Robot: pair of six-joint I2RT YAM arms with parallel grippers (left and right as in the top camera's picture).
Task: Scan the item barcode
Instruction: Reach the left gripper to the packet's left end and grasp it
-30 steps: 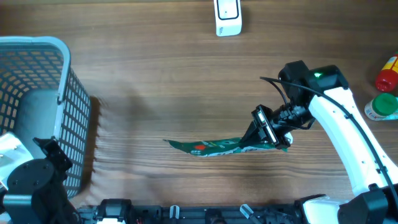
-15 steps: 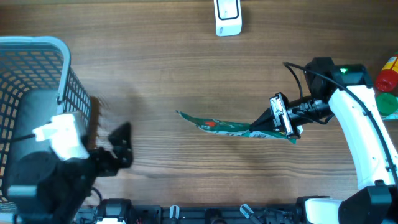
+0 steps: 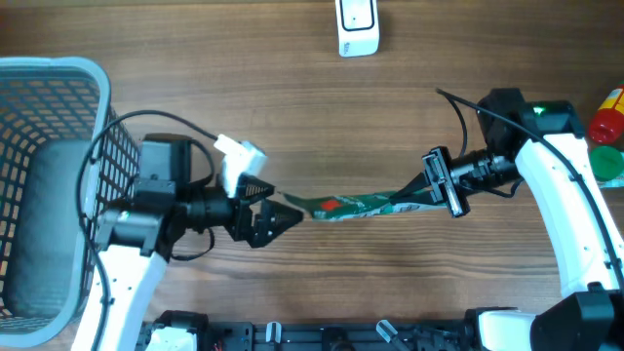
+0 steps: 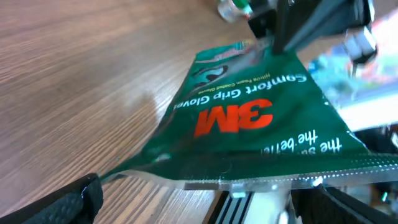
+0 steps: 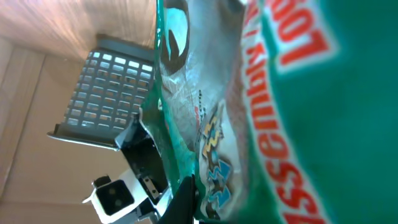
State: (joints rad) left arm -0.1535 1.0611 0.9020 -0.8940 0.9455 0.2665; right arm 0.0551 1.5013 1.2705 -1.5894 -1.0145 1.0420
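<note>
One glove packet | in right gripper | well apart from probable scanner

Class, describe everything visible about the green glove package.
The green package is a flat plastic pouch with a clear sealed edge, printed with a red 3M logo and "Comfort Grip Gloves". It stretches over the wooden table, pinched at one end by the shut right gripper; the open left gripper is at its free end.
</note>
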